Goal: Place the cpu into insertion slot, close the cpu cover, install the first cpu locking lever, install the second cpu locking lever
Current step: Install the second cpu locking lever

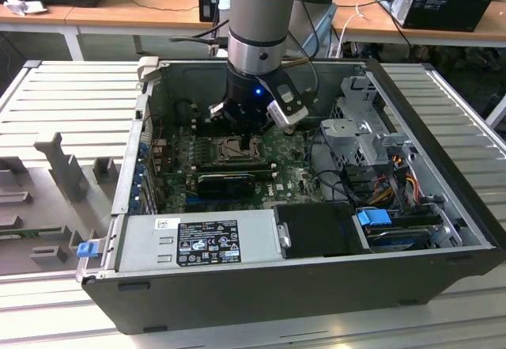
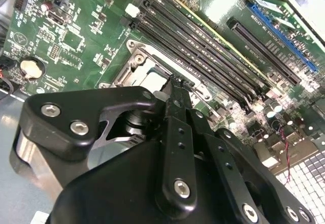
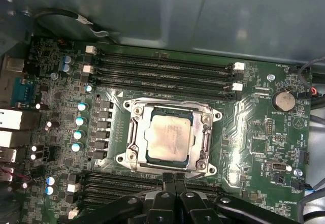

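In the first wrist view the cpu (image 3: pixel 170 135) lies flat in the insertion slot (image 3: pixel 127 158) on the green motherboard. The cpu cover (image 3: pixel 205 132) is down around it, framing its pale face. My gripper (image 3: pixel 174 176) is shut, its two black fingertips pressed together right at the slot's metal edge, with nothing visible between them. The second wrist view shows the fingers (image 2: pixel 175 99) reaching to the rim of the cpu cover (image 2: pixel 133 65), with a bit of the cpu (image 2: pixel 151 77) beside them. In the exterior view the gripper (image 1: pixel 251 138) hangs just over the insertion slot (image 1: pixel 232 150).
Long black memory slots (image 3: pixel 162 74) run beside the socket, with another bank (image 3: pixel 117 186) on its other side. The case wall (image 3: pixel 152 10) rises close behind. A power supply (image 1: pixel 202 240) and drive cage (image 1: pixel 368 131) crowd the open case.
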### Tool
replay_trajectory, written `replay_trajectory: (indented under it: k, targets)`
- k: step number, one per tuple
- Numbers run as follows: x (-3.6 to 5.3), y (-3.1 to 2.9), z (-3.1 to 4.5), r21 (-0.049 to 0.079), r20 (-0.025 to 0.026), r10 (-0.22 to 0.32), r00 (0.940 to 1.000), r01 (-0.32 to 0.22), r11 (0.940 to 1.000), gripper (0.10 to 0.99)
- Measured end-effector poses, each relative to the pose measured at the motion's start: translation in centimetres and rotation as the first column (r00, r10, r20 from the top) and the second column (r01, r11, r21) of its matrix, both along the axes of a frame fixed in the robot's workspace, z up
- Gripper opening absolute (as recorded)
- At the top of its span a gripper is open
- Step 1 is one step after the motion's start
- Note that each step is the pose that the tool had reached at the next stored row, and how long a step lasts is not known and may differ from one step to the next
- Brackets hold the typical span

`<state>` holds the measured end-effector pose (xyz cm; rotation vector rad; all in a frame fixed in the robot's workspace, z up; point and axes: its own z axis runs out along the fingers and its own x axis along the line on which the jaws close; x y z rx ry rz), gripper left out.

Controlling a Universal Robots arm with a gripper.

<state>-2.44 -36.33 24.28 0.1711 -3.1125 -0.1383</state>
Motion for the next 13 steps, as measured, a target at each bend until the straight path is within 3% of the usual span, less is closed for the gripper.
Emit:
replay_trajectory:
  k: [2, 5, 8, 9, 10, 13]
  targets:
    - [0.0, -0.18, -0.06, 0.011, -0.0035, 0.0, 1.0, 0.0, 0.9999, 0.106]
    - [-0.01, -1.22, -0.23, 0.027, -0.0049, 0.0, 1.0, 0.0, 0.9996, 0.106]
    - [-0.38, -2.41, -0.37, 0.065, -0.0052, 0.0, 1.0, 0.0, 0.9979, 0.106]
    - [-0.98, -2.54, -0.54, 0.071, -0.0051, 0.001, 1.0, -0.001, 0.9975, 0.106]
    - [-2.34, -2.53, -0.76, 0.078, -0.0052, 0.001, 1.0, -0.001, 0.997, 0.106]
    - [-2.56, -2.55, -1.79, 0.08, -0.0052, 0.001, 1.0, -0.001, 0.9968, 0.106]
